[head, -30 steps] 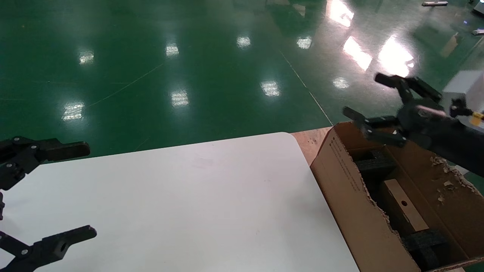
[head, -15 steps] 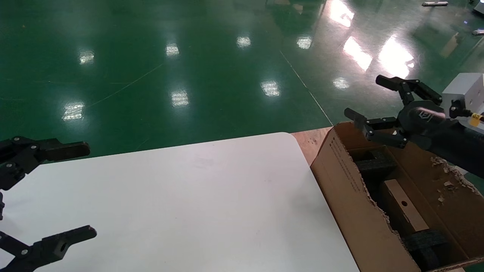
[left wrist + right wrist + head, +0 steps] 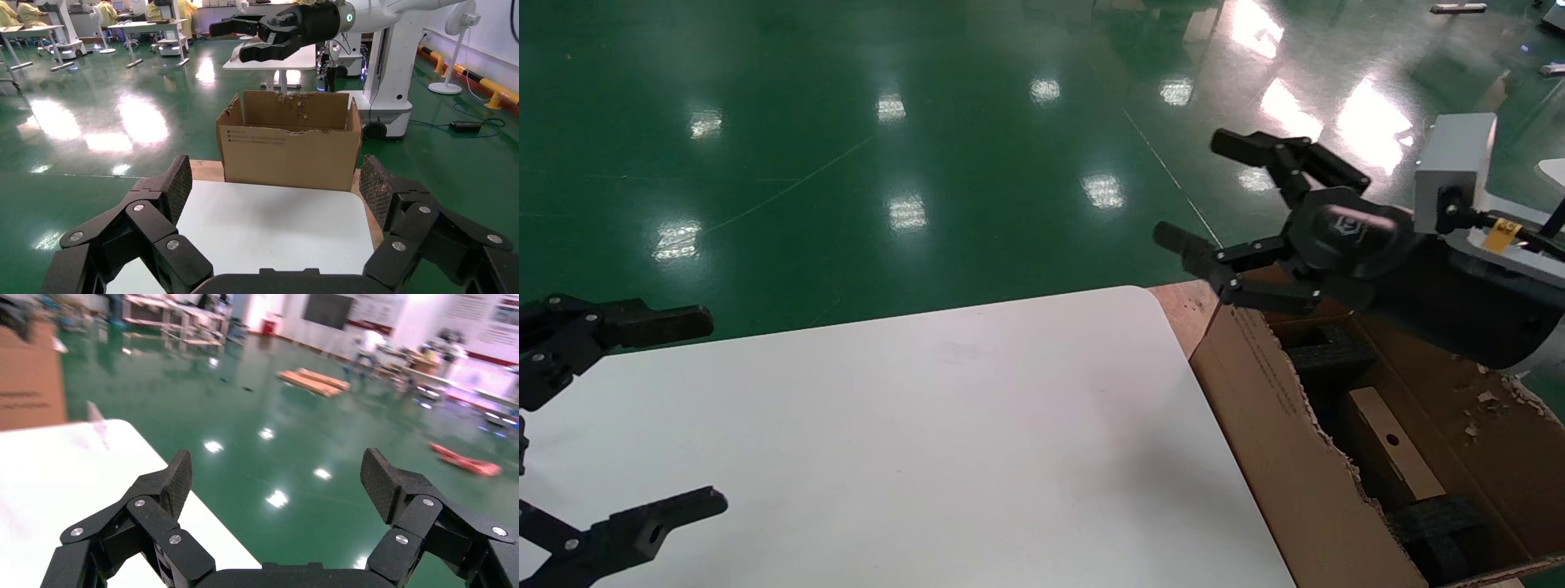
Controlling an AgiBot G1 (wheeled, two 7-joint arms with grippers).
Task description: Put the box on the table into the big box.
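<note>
Since the earlier frames, the right gripper [image 3: 1214, 196] is seen shifted up and leftward, off the big box [image 3: 1283, 457] toward the table [image 3: 928, 441], jaws spread and empty. Inside the carton the box [image 3: 1389, 453] is lodged between foam pieces, so placement is judged done. The left gripper [image 3: 674, 416] is held open at the table's left side.

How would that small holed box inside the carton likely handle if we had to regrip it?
The box looks like rigid cardboard, so probably stiff and light. Its flat faces should not roll. Wedged between black foam pieces in the big box, it may resist lifting.
</note>
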